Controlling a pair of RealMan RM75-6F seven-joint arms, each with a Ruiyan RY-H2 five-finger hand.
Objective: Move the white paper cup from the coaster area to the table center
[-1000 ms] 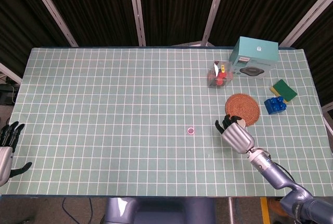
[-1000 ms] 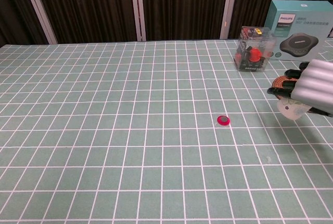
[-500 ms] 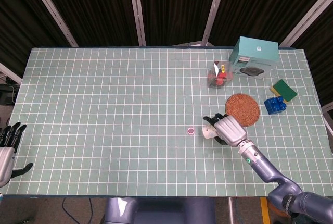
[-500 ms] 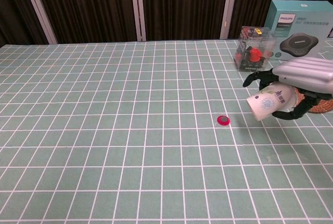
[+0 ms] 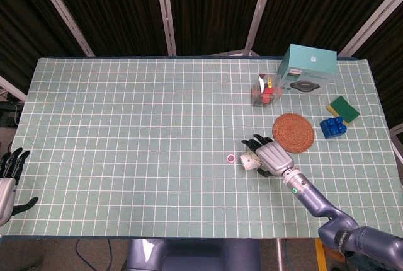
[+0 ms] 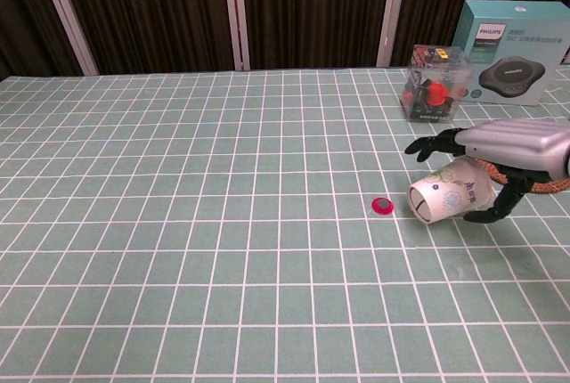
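Note:
The white paper cup (image 6: 443,199) lies tilted almost on its side, base pointing left, loose by my open right hand (image 6: 499,156). In the head view the cup (image 5: 249,161) pokes out left of the right hand (image 5: 269,156), just right of the small red marker (image 5: 231,157). The brown woven coaster (image 5: 293,132) lies bare behind and to the right of the hand. My left hand (image 5: 7,176) hangs off the table's left front corner, fingers spread, holding nothing.
A clear box of small toys (image 5: 266,90) and a teal Philips box (image 5: 307,69) stand at the back right. A blue brick (image 5: 332,126) and a green sponge (image 5: 343,109) lie right of the coaster. The red marker (image 6: 382,206) sits left of the cup.
My right hand has carried the cup leftward off the coaster toward the red marker, and the cup has tipped over toward horizontal. The left hand has barely moved.

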